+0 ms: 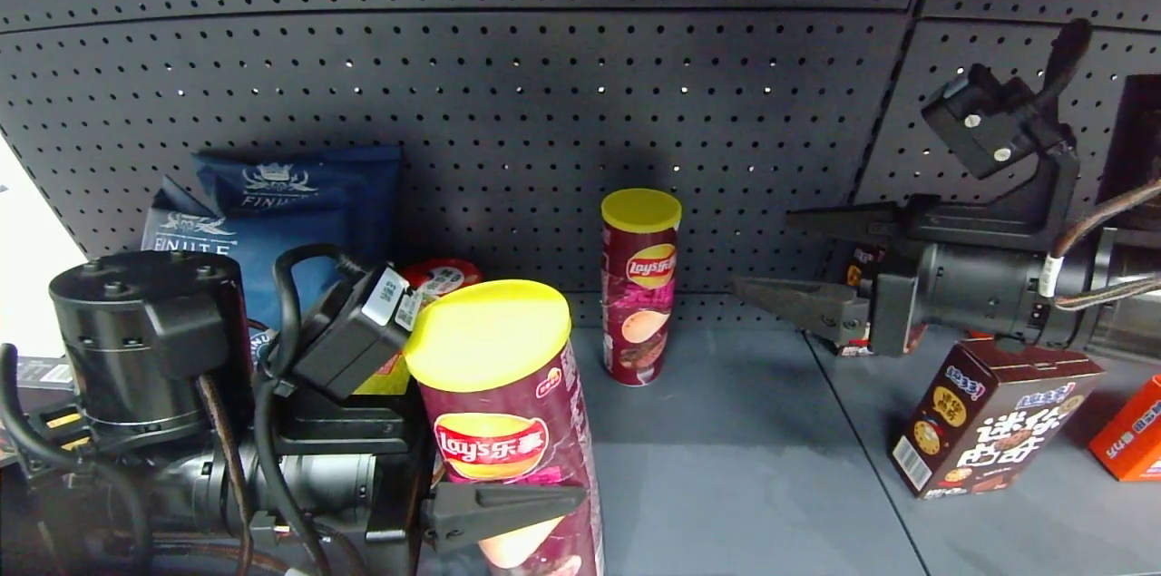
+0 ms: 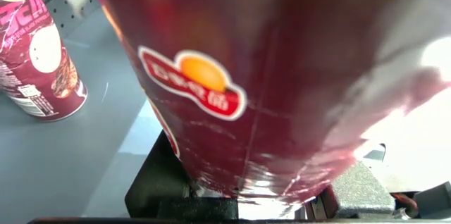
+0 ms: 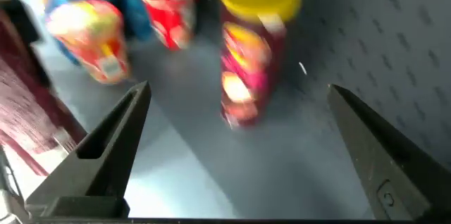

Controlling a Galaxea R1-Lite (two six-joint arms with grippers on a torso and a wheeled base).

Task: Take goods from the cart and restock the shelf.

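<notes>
The chips can (image 1: 503,413), maroon with a yellow lid, runs off the bottom edge of the head view, so I cannot tell whether its base touches the shelf (image 1: 726,467). The left hand (image 1: 494,503) is clamped on it, with one finger across its front and the other hidden behind. A red-topped package (image 1: 444,272) is mostly covered by the left arm, and the orange box (image 1: 1129,431) is cut by the right edge. The shelf floor is plain grey, backed by a dark pegboard wall (image 1: 544,104), with blue bags (image 1: 299,195) leaning against it at the left. A second can (image 1: 639,286) stands upright near the wall. The right hand (image 1: 766,251) hangs released, fingers wide apart, just above a tilted brown box (image 1: 993,417). Bare shelf lies between the cans and that box.
</notes>
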